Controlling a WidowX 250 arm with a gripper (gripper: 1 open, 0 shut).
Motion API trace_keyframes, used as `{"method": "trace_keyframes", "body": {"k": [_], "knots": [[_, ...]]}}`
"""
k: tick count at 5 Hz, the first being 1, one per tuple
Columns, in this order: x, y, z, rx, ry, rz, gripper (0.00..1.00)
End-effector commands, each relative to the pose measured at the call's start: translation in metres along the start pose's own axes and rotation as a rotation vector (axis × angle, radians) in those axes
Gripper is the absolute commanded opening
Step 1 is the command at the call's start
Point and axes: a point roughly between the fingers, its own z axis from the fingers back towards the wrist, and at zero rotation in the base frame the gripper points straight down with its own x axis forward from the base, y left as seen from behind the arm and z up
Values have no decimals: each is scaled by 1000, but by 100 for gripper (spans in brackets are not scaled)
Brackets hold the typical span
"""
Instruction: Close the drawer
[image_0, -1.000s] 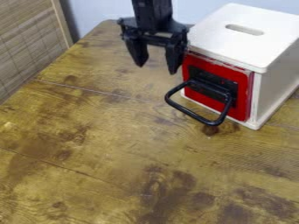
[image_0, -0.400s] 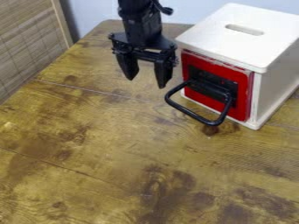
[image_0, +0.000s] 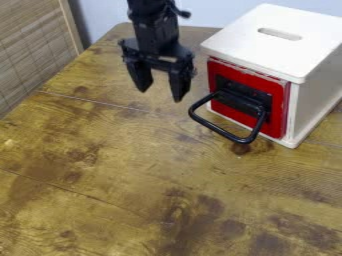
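The red drawer (image_0: 247, 98) sits in the front of a white cabinet (image_0: 285, 45) at the right of the table. I cannot tell how far it sticks out. A black bracket and a large black wire loop handle (image_0: 225, 120) hang from its front and reach down toward the table. My black gripper (image_0: 158, 85) hangs pointing down just left of the drawer front, above the wood. Its two fingers stand apart, open, with nothing between them. It does not touch the handle.
The wooden table (image_0: 120, 180) is stained and worn. A woven bamboo panel (image_0: 30, 45) stands along the left edge. A pale wall lies behind the cabinet. The cabinet top has a slot (image_0: 279, 34).
The gripper has shifted left and slightly lower in the picture, away from the drawer front. Its jaws stay open. The drawer has not moved.
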Motion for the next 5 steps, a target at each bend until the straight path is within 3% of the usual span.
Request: {"method": "trace_keyframes", "body": {"k": [1, 3, 4, 5], "knots": [[16, 4, 31, 5, -76, 6, 100], [-5, 0, 21, -23, -52, -54, 100], [-10, 0, 37, -8, -69, -61, 100], [-3, 9, 35, 19, -83, 9, 100]]}}
